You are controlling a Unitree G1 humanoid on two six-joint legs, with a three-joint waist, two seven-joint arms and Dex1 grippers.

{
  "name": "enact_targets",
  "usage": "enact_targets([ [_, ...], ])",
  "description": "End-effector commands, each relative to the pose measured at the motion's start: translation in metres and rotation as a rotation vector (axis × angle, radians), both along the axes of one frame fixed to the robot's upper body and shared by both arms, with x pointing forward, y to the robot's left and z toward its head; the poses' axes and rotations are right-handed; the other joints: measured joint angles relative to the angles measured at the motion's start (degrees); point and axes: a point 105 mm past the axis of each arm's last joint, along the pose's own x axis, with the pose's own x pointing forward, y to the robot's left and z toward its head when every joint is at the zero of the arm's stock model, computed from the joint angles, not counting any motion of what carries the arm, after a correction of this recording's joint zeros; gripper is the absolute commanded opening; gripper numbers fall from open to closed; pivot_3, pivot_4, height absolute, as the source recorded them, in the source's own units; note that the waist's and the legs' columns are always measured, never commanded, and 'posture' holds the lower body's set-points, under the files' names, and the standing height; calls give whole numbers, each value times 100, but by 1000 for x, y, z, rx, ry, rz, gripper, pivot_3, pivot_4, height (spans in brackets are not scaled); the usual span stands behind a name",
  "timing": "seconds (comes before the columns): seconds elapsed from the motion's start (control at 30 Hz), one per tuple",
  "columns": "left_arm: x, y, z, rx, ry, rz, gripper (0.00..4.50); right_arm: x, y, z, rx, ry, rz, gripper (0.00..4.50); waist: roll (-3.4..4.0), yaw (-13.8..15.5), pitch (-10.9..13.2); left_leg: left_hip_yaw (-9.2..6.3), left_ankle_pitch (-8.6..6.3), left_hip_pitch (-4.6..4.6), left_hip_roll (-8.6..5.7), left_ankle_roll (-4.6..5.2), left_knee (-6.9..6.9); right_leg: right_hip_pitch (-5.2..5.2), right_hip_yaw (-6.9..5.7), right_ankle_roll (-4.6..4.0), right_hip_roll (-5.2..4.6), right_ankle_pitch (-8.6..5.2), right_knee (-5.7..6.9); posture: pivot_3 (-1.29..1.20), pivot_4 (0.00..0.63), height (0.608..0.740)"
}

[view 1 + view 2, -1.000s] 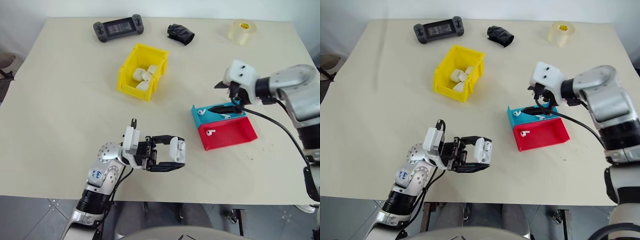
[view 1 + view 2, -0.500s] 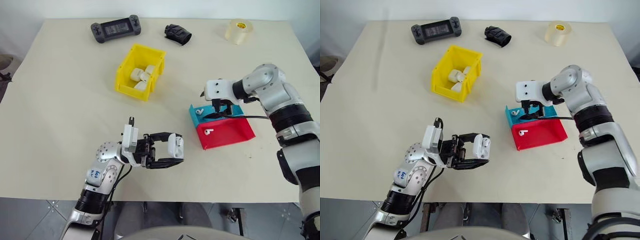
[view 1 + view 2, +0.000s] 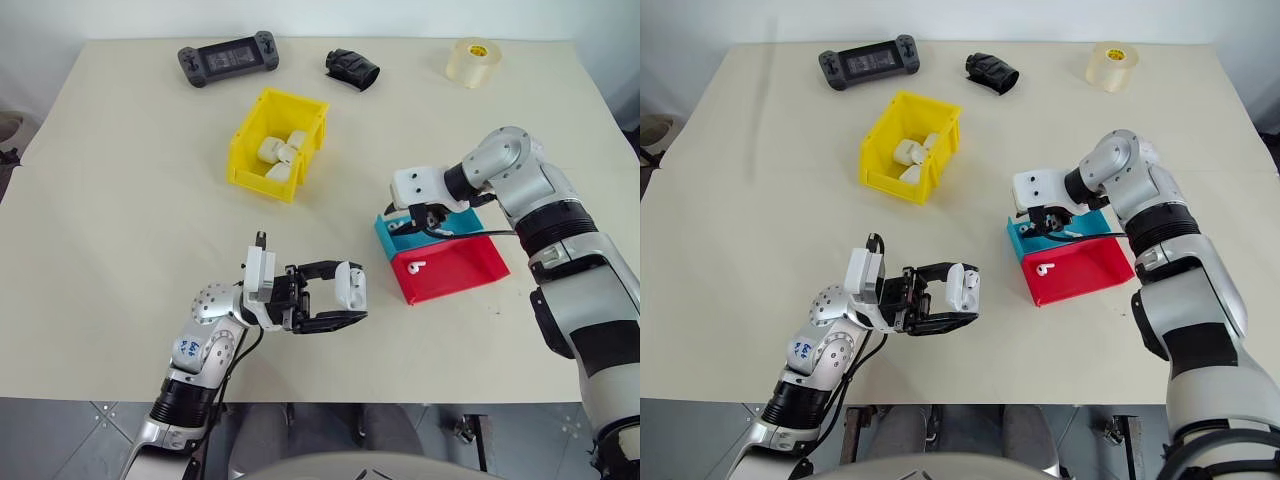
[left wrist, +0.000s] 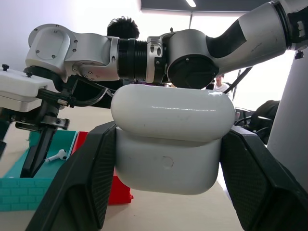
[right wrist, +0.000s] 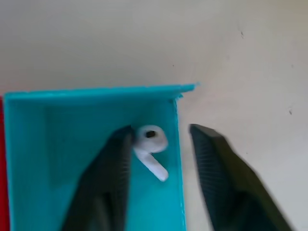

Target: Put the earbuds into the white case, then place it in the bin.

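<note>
My left gripper (image 3: 343,297) is shut on the white case (image 4: 171,139) and holds it just above the table near the front edge; the case's lid is open. At the end of the teal tray (image 3: 390,238) nearest the bin, my right gripper (image 3: 414,222) points down. It is open, with one finger (image 5: 108,183) inside the tray and the other (image 5: 224,183) outside its wall. One of the earbuds (image 5: 150,144) lies between them, against the inner finger. A second earbud (image 3: 418,266) lies in the red tray (image 3: 465,262). The yellow bin (image 3: 258,182) stands further back on the left.
Several white cases (image 3: 280,150) lie in the bin. Along the table's far edge are a dark game controller (image 3: 226,58), a black object (image 3: 352,68) and a roll of tape (image 3: 474,62). A person's head (image 4: 122,26) shows behind the arm in the left wrist view.
My right gripper has swung left and down into the end of the teal tray, and its fingers have narrowed around the earbud. The left gripper and the case have stayed put.
</note>
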Motion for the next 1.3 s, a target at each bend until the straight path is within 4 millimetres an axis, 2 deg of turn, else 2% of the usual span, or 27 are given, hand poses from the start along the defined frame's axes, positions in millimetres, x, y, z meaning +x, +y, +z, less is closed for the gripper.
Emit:
enact_targets([
  [0.03, -5, 2, 10, -20, -54, 5, 2811, 0, -1, 10, 17, -18, 7, 1848, 0, -3, 0, 0, 0, 0, 0, 0, 0, 0, 0, 0, 0, 0, 0, 0, 150, 740],
  [0.27, -3, 2, 11, -19, -56, 8, 2811, -2, -2, 8, 7, -2, 22, 1848, 0, -3, 0, 0, 0, 0, 0, 0, 0, 0, 0, 0, 0, 0, 1, 0, 150, 740],
  [0.3, -3, 2, 11, -19, -57, 9, 2811, -2, -1, 7, 8, -2, 23, 1569, 0, -3, 0, 0, 0, 0, 0, 0, 0, 0, 0, 0, 0, 0, 1, 0, 150, 740],
  [0.33, -3, 2, 11, -19, -58, 9, 2811, -2, 0, 7, 9, -1, 25, 1494, 0, -3, 0, 0, 0, 0, 0, 0, 0, 0, 0, 0, 0, 0, 2, 0, 150, 740],
  [0.47, -2, 2, 11, -19, -59, 12, 2811, -2, 1, 5, 18, 1, 22, 467, 0, -4, 0, 0, 0, 0, 0, 0, 0, 0, 0, 0, 0, 0, 2, 0, 150, 740],
  [0.67, -2, 2, 11, -17, -57, 16, 2811, -1, -1, 8, 45, -9, 4, 470, 0, -3, 0, 0, 0, 0, 0, 0, 1, 0, 0, 0, 0, 0, 2, 0, 150, 740],
  [0.87, -2, 3, 12, -16, -58, 18, 2811, 2, -13, 34, 218, -23, -95, 470, 0, 5, 0, 0, 0, 0, 0, 0, 1, 0, 0, 0, 1, 0, 3, 0, 150, 740],
  [1.0, 0, 4, 13, -22, -54, 25, 2811, -6, -25, 56, 389, 4, -137, 470, 0, 11, 0, 0, 0, -1, -2, 0, 2, 0, 0, 0, 0, 0, 4, 0, 150, 740],
  [1.13, 12, 3, 19, -53, -44, 68, 2811, -33, -34, 92, 767, 100, -209, 470, 0, 55, 0, -7, 0, -5, -1, 1, 2, 2, -4, 0, 0, 0, 3, 0, 150, 740],
  [1.3, 26, 2, 27, -81, -40, 93, 2811, -76, -28, 102, 1070, 245, -275, 470, 0, 95, 0, -7, -3, -10, 1, 5, 3, 3, -3, 0, 2, 0, 5, 0, 150, 740],
])
